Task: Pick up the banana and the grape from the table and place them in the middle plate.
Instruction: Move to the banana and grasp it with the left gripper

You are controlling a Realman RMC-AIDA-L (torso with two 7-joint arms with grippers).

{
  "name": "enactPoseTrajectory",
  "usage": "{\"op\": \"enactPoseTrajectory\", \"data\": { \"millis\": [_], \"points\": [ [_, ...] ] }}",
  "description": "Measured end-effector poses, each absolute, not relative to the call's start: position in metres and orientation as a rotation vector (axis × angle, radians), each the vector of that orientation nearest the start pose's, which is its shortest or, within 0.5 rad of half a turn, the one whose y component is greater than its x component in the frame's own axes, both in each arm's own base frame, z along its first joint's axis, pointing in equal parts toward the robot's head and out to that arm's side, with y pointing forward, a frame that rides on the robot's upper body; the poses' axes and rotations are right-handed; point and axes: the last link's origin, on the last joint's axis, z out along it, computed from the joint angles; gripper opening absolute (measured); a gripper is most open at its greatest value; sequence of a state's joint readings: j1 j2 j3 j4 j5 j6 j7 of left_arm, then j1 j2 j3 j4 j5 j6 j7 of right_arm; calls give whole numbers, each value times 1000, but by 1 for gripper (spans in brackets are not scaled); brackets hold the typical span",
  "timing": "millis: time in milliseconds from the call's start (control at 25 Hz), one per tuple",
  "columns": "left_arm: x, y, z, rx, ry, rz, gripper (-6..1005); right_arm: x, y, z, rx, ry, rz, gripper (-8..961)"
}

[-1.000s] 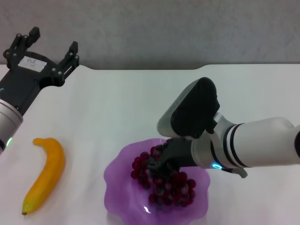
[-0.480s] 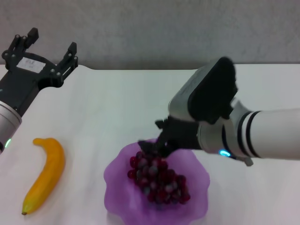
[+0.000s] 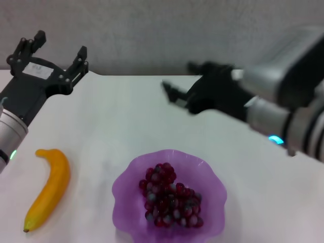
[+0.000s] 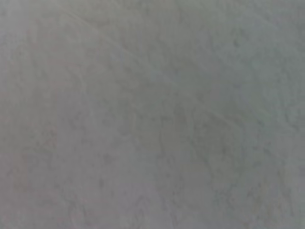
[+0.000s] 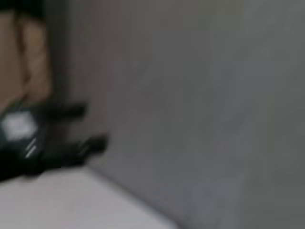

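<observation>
If it reached for the banana (image 3: 48, 186), lying left of the plate (image 3: 125, 188) that holds the grapes (image 3: 169, 195), the spread left gripper (image 3: 53, 53) might roll it; right gripper (image 3: 179, 86) hangs empty, fingers parted

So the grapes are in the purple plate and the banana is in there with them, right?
Not quite. The head view shows the grapes in the purple plate, but the banana lies on the white table, beside the plate on the robot's left.

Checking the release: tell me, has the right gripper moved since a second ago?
Yes. The right gripper has lifted off the grape in the middle plate, up toward the table's far edge.
</observation>
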State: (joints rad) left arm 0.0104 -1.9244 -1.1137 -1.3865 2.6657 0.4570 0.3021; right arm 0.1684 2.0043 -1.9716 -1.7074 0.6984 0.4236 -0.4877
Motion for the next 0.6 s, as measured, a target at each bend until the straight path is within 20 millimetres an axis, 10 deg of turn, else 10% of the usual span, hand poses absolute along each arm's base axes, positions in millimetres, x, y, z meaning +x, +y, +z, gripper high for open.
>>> {"op": "enactPoseTrajectory", "data": {
  "millis": [600],
  "points": [
    [-201,319,27,-1762,-255,-653,840,165,310,56,-1653,389,719,667]
  ]
}}
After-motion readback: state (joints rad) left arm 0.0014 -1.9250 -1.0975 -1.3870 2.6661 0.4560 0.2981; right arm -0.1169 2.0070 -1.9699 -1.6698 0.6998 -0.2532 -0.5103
